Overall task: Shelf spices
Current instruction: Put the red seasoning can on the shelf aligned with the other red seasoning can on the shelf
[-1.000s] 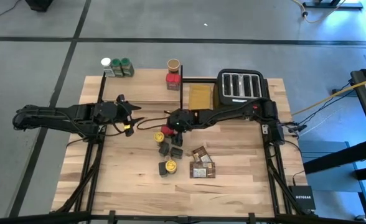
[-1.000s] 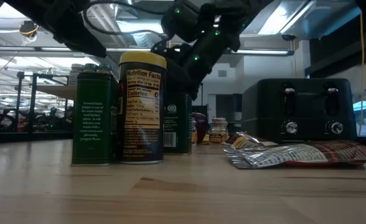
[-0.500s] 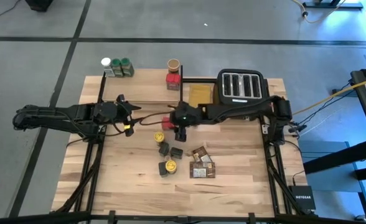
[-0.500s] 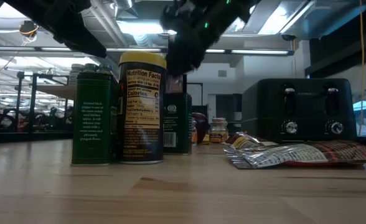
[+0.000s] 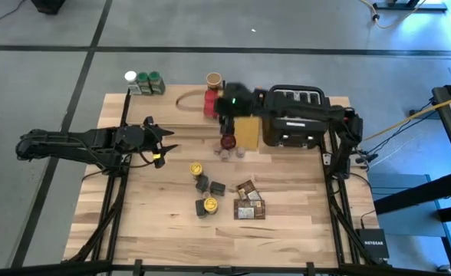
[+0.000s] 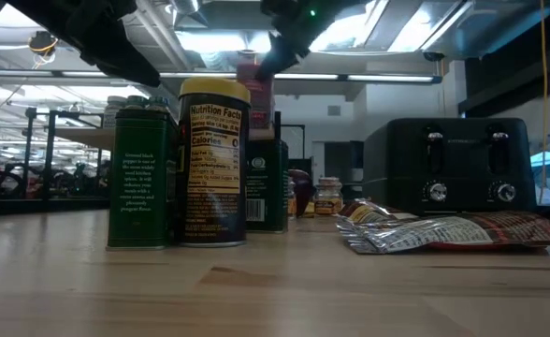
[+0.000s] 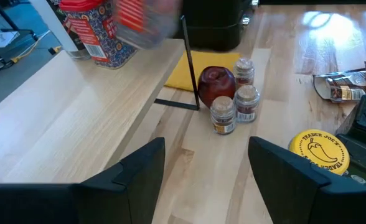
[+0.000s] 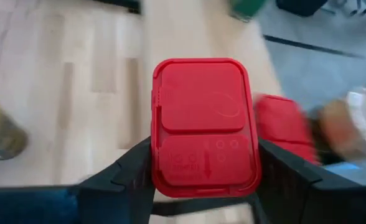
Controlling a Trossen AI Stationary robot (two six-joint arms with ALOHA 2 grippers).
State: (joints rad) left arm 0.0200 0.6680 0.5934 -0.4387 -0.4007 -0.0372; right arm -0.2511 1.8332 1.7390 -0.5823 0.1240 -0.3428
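High view: right gripper [image 5: 227, 107] over the raised light-wood shelf on black frame [image 5: 181, 115], clamped on a red-lidded rectangular spice tin [image 8: 205, 142]; right wrist view shows both fingers pressed to the tin's sides, lid facing cam. Same tin blurred in left wrist view, above shelf near a red-lidded patterned tin [image 7: 96, 31] standing on it. Left gripper [image 5: 162, 146] at surface's left side, fingers spread, nothing held. Surface items: yellow-lid jars [image 5: 197, 168], dark tins, flat brown packets [image 5: 248, 203], three small glass jars [image 7: 236, 106] by a dark red apple, black 4-slot toaster [image 5: 294, 115], tan-yellow board [image 5: 247, 123]. Green-lid jars [image 5: 150, 81] at surface's far left corner.
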